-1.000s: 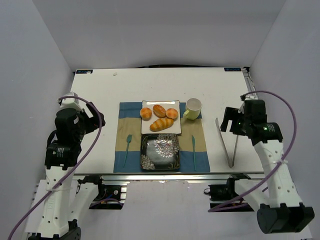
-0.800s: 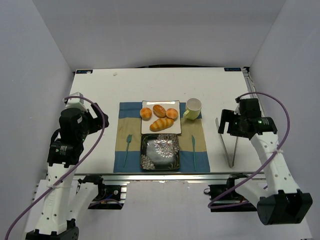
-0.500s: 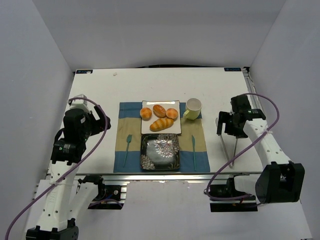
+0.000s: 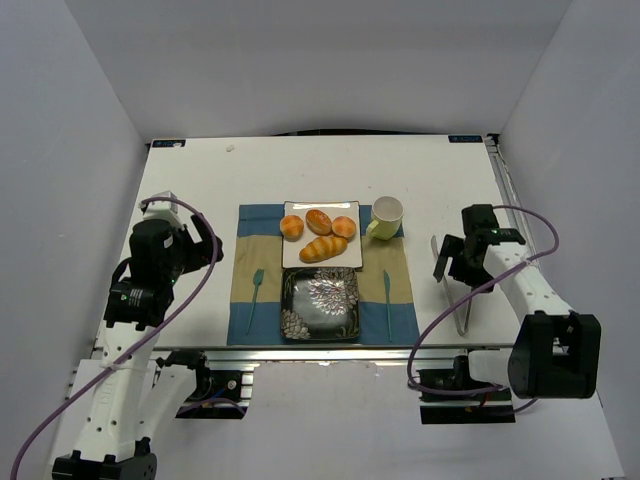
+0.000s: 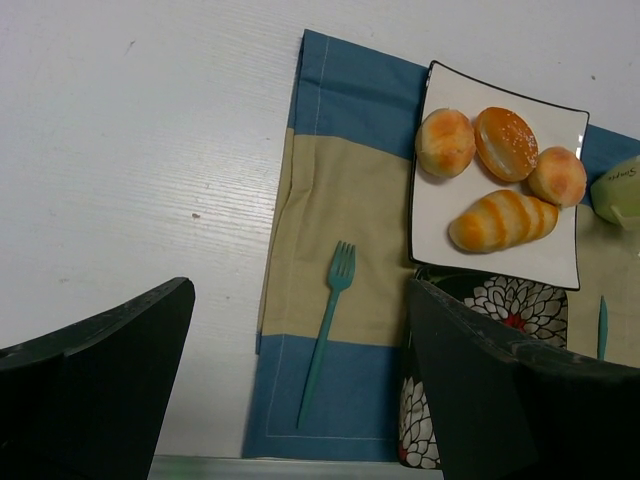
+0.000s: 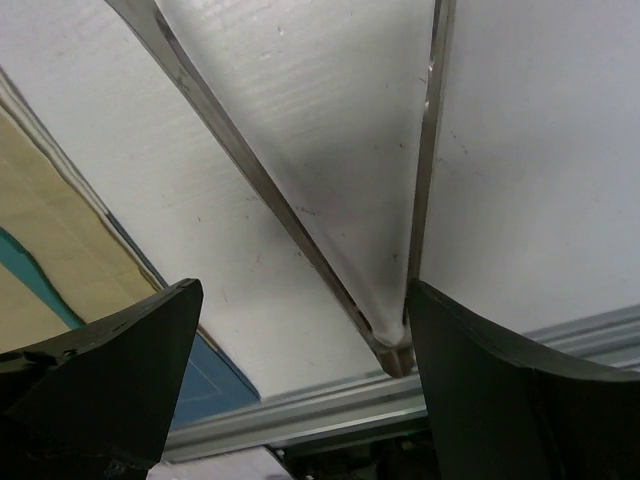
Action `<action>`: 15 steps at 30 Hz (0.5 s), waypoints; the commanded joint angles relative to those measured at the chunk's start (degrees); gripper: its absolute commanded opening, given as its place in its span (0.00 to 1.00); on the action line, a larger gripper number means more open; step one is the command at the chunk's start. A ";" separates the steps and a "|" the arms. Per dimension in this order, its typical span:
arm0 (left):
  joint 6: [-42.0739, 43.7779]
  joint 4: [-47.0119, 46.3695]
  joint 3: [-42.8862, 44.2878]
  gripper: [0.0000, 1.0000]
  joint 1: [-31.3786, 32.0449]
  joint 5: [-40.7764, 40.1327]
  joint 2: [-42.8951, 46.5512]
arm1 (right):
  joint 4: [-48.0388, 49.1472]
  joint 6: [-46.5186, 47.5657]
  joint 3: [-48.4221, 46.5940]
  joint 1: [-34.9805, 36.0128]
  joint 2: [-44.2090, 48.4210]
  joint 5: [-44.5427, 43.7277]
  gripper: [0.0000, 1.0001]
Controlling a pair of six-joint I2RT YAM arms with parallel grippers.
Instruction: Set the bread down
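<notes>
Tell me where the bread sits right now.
Top view, centre: the bread lies on the white plate, far side, between two rounder buns, behind the long loaf.

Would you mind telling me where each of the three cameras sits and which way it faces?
Top external: above and behind the bases, looking down on the table; the left arm and right arm show.
Left wrist: on the left arm, looking down at the fork and white plate; the left fingers frame the bottom.
Right wrist: on the right arm, looking down at the tongs near the table's front edge; the right fingers show.
Shared: fork and white plate in top and left wrist; tongs in top and right wrist.
</notes>
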State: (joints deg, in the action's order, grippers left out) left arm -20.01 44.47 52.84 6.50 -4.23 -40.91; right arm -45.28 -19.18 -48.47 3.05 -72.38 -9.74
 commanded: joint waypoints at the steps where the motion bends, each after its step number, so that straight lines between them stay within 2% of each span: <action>1: -0.20 -1.57 -1.33 0.98 0.18 1.24 0.74 | 3.86 -6.30 3.09 -1.37 3.73 -0.55 0.89; 4: -0.38 -1.93 -1.42 0.98 0.18 1.77 0.65 | 5.37 -6.05 5.66 -2.78 4.53 -3.87 0.89; 6: -0.12 -1.75 -1.25 0.98 0.18 1.77 0.74 | 7.81 -4.48 7.58 -6.29 5.49 -1.09 0.89; 15: 0.23 -0.79 -0.63 0.98 0.18 1.33 0.83 | 7.83 -5.17 7.60 -7.88 3.65 -1.95 0.89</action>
State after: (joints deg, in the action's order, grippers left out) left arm -20.12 43.90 51.79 6.50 -3.55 -40.69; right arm -39.00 -23.57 -40.58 -4.16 -68.23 -10.44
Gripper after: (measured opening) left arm 0.983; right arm 0.895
